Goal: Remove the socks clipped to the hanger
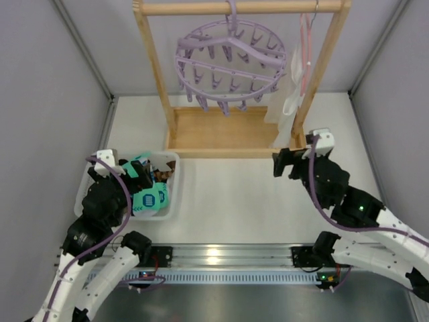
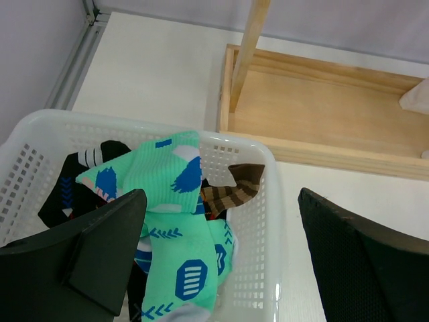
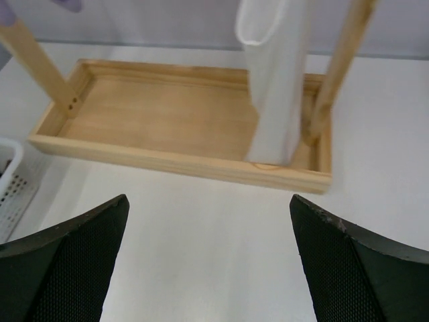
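Observation:
The lilac hanger (image 1: 231,64) hangs by its hook from the wooden frame's top bar, and no sock shows on its pegs. The socks lie in a white basket (image 1: 175,181) at the left: a mint-green one (image 2: 174,221) on top, a brown-striped one (image 2: 234,191) and a black one (image 2: 64,191) beside it. My left gripper (image 1: 137,176) (image 2: 220,194) hovers open over the basket's right side, holding nothing. My right gripper (image 1: 288,163) (image 3: 208,198) is open and empty above the table, just in front of the frame's base.
The wooden frame's base tray (image 1: 221,131) (image 3: 167,121) stands at the back centre, its posts rising on either side. A white limp cloth (image 1: 285,94) (image 3: 275,80) hangs from a thin pink hanger (image 1: 307,47) by the right post. Grey walls close in both sides.

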`<state>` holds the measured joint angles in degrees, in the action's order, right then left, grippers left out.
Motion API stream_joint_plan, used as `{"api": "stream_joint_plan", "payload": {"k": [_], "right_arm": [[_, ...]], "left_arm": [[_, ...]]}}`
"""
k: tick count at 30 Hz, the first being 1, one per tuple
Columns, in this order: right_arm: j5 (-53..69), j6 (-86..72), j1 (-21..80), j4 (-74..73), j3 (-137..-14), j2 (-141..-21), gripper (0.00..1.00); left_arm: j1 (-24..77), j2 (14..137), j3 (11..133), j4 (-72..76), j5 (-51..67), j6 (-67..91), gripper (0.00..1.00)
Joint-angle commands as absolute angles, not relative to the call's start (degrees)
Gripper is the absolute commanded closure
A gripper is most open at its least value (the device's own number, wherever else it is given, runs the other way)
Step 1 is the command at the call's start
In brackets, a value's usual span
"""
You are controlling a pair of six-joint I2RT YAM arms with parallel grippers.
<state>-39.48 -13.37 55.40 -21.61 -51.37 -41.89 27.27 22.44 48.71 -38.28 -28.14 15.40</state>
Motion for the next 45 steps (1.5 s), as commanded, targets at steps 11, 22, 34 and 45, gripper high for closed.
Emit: {"api": "stream_joint_plan", "payload": {"k": [11,22,34,45], "right_arm": [[-54.1,-16.7,53.2,-43.7,-50.2,-22.9,0.01],[-53.7,-18.6,53.2,-48.3,-51.9,-25.0,0.01],[-54.3,-19.2,53.2,-47.5,-50.5,-25.8,0.01],[-54.8,-19.2,53.3,-46.4,-49.9,-25.8,0.01]], "left_arm": [[20.0,20.5,47.4,-35.8,-22.7,17.0,0.01],[20.0,21.4,47.1,-35.6,-22.2,17.3,0.02],[20.0,22.3,47.1,-35.8,-22.8,17.7,0.02],[20.0,21.6,47.0,-35.7,-23.6,17.8,0.02]]}}
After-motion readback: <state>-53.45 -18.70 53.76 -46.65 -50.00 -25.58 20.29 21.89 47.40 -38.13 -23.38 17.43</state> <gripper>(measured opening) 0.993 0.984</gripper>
